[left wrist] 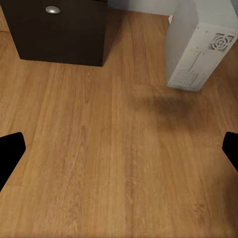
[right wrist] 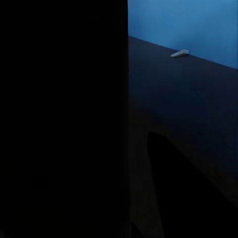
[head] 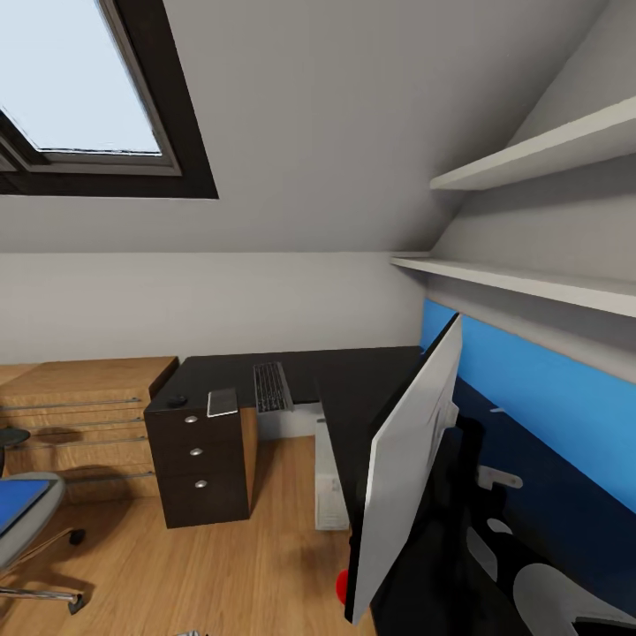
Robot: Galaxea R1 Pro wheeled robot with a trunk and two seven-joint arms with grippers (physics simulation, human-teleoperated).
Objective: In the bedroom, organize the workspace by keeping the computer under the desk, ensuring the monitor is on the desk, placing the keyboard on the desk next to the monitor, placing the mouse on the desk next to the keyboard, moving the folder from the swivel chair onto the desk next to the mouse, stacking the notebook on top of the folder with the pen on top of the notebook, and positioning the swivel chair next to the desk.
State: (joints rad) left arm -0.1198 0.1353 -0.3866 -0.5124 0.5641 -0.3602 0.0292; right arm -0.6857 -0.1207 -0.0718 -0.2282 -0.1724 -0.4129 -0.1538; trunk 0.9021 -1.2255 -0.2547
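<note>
Up close on the right of the head view, the monitor (head: 406,468) stands tilted on the black desk (head: 353,384), its pale back showing and a red dot at its low corner. The desk top is L-shaped: one arm runs along the far wall, the other along the blue wall panel (head: 539,389).

On the far arm lies the keyboard (head: 272,387), near the inner edge of the top. Beside it is a small grey flat thing (head: 222,402), maybe the notebook, and a small round black thing (head: 177,400) that I cannot name. Both are close to the front edge, above the drawers (head: 198,459) with silver knobs.

Under the desk, the computer (head: 329,481) stands on the wooden floor (head: 221,565), with a gap between it and the drawers. The floor in front is wide open.

At the far left, the swivel chair (head: 26,517) is well apart from the desk, with the blue folder (head: 19,502) on its seat. Low wooden shelves (head: 79,415) stand just beside the drawers.

The left wrist view looks down at the floor. It shows the computer's (left wrist: 198,42) vented back and the bottom drawer (left wrist: 59,29). The left gripper (left wrist: 119,148) is spread wide and holds nothing.

The right wrist view is mostly dark. It shows a small whitish stick (right wrist: 180,52), maybe the pen, on the desk by the blue wall. I cannot tell how the right gripper stands.
</note>
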